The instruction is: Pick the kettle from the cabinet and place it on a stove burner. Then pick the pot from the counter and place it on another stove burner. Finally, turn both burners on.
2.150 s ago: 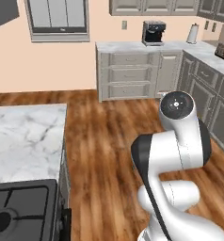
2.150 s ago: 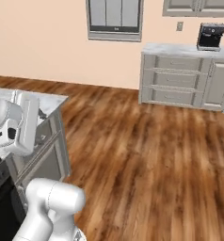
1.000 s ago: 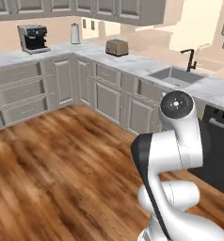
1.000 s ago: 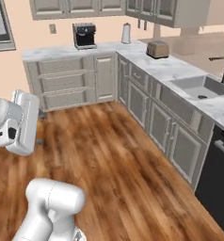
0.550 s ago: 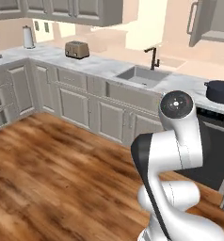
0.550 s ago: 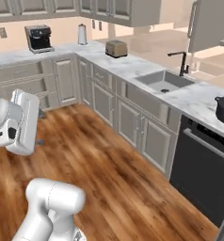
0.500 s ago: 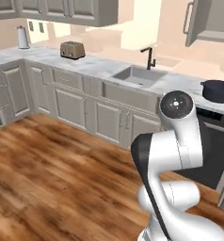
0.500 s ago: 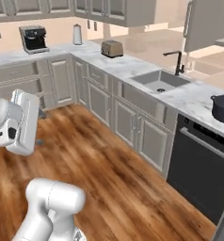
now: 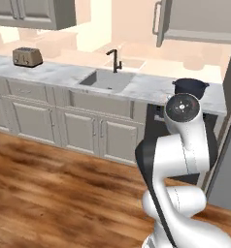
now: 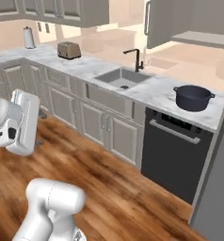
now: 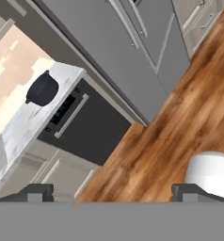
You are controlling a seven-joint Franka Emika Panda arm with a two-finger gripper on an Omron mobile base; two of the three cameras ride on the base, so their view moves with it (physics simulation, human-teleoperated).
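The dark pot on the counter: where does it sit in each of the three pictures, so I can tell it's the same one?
Left base view: the pot sits right of centre, just above the arm's round joint.
Right base view: the pot sits at the right, on the counter.
Hand view: the pot is upper left, seen tilted.
Shared landmark: the black dishwasher under the pot.

Marble counter [image 10: 156,96] bears the pot [image 10: 193,97].

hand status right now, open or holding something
Hand: open, fingertips spread wide at the bottom of the hand view, nothing between them. The pot sits untouched on the counter.
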